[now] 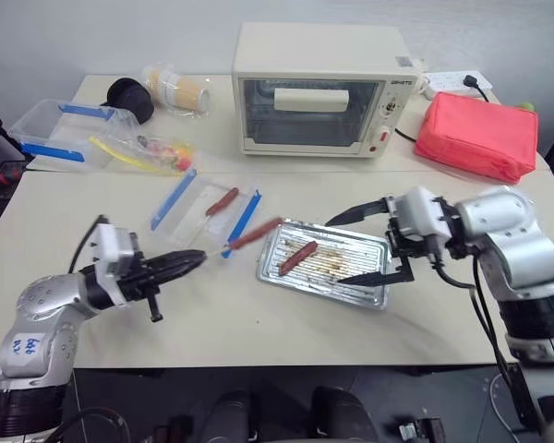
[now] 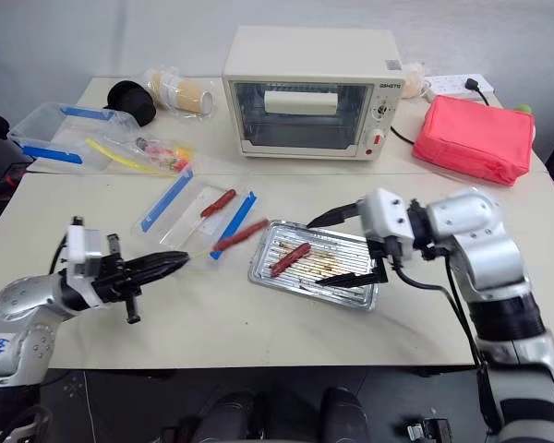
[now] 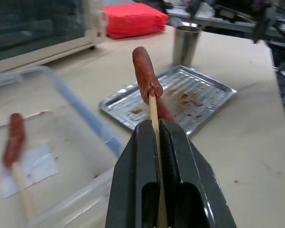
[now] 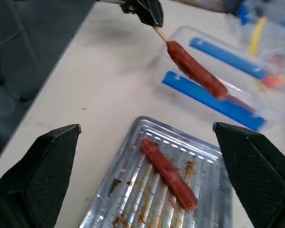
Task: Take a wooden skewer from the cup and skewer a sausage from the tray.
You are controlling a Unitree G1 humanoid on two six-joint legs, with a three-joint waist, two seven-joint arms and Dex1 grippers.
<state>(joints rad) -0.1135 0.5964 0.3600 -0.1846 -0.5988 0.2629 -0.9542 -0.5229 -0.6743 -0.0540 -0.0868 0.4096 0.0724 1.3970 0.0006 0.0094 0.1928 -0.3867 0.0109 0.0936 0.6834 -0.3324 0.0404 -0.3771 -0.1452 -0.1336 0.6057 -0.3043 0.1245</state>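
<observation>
Left pincer (image 1: 196,259) clamped on wooden skewer (image 3: 155,124); sausage (image 1: 255,233) impaled ahead of its tips, long axis in line with the stick, in the air between clear box and tray (image 1: 370,288). Right pincer (image 1: 362,247) wide open, empty, over tray; second sausage (image 1: 297,257) lies beneath.

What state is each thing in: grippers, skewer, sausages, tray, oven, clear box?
left gripper: shut on wooden skewer
right gripper: open, empty, above tray
skewered sausage: on the skewer, lifted
second sausage: loose in the tray
toaster oven: door closed
clear box: on the table, sausage inside
</observation>
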